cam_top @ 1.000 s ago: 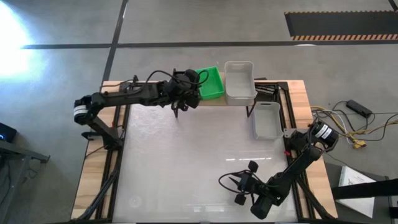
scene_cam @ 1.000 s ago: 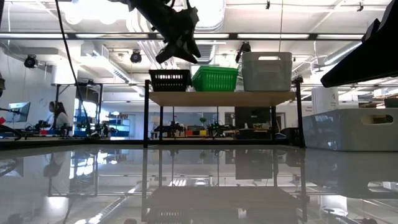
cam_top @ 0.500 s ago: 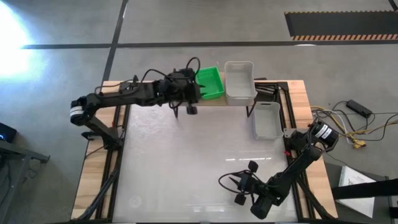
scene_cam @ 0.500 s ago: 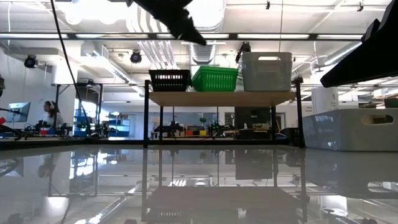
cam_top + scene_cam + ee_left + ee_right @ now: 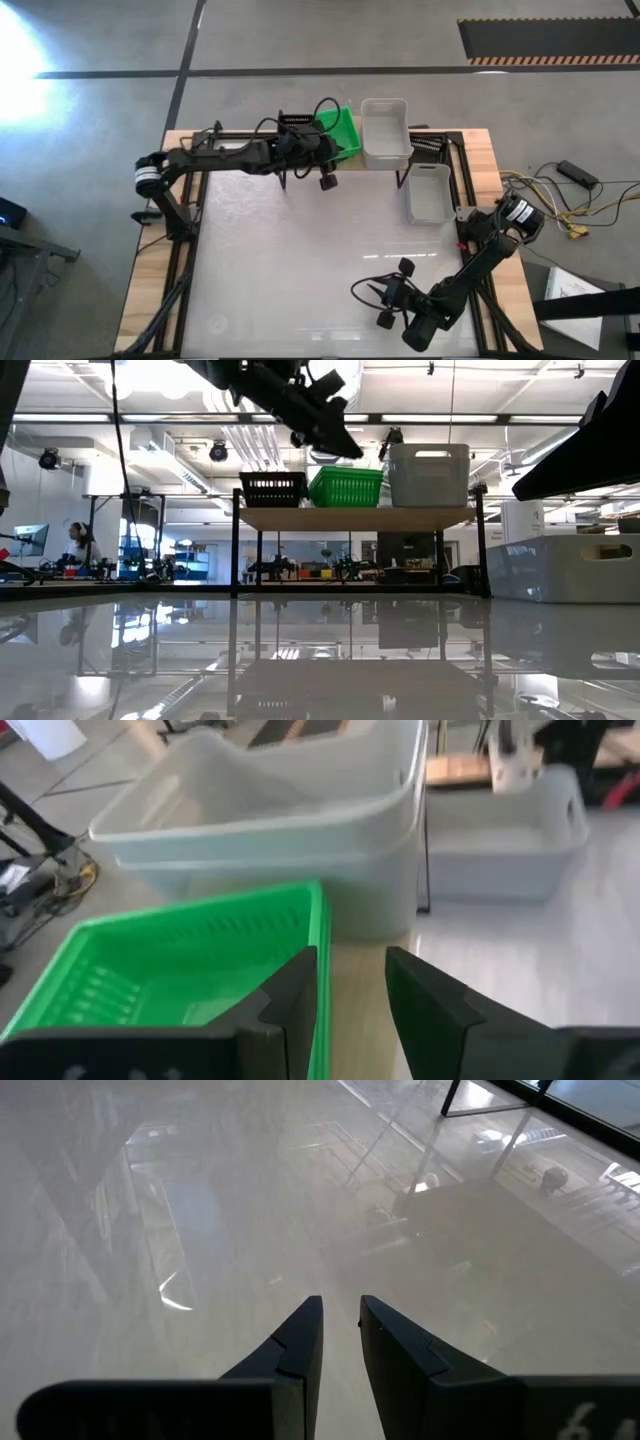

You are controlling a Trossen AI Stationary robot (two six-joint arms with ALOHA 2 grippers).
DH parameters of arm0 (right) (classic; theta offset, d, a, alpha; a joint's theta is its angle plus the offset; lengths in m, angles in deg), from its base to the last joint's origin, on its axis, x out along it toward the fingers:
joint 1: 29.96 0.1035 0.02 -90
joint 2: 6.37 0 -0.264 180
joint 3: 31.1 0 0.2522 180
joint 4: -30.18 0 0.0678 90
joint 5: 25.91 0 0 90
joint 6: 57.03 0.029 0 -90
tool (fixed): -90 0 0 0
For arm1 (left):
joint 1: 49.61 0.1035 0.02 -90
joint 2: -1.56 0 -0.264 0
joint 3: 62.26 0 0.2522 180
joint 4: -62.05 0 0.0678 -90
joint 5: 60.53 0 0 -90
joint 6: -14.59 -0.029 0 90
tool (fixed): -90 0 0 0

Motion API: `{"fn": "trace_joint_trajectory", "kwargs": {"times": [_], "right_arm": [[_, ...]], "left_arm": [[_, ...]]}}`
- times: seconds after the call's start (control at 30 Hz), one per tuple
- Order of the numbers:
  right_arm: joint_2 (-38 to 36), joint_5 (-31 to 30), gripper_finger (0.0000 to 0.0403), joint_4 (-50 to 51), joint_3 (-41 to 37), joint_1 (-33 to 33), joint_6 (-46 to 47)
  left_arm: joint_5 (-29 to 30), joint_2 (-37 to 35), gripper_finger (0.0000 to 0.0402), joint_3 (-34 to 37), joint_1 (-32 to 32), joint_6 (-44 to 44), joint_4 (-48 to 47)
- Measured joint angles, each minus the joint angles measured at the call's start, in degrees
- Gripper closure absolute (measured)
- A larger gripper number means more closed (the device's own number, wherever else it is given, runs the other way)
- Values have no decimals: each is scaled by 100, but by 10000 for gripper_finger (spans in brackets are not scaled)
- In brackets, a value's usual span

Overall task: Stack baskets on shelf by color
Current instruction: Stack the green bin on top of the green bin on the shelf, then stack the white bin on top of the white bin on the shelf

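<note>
Swinging right from the black basket (image 5: 273, 489), the left gripper (image 5: 350, 995) (parted, empty) now hovers beside the green basket (image 5: 190, 960) on the shelf (image 5: 355, 518); right gripper (image 5: 338, 1330) waits empty; a white basket (image 5: 430, 192) remains.

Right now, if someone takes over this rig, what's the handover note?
Left tool: open, empty, raised just in front of the green basket.
Right tool: slightly open, empty, low over the near side of the table.
Done: black basket, green basket and white stack sit side by side on the shelf.
Left: loose white basket on the table beside the shelf, probably goes on the white stack.
</note>
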Motion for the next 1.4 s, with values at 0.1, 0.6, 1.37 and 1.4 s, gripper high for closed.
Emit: {"fn": "trace_joint_trajectory", "kwargs": {"times": [0.1,0.6,1.37,1.4], "right_arm": [[0,0,339,1,0,0,-1],[0,-2,339,1,0,0,-1],[-1012,2243,339,3094,4,921,2366],[-1060,2499,339,3222,4,1021,2447]], "left_arm": [[255,17,297,0,0,-235,-241],[1100,-520,297,4,-52,-564,-1683],[1118,-1145,297,681,-2322,440,-1685],[1120,-1145,297,845,-2499,563,-1551]]}}
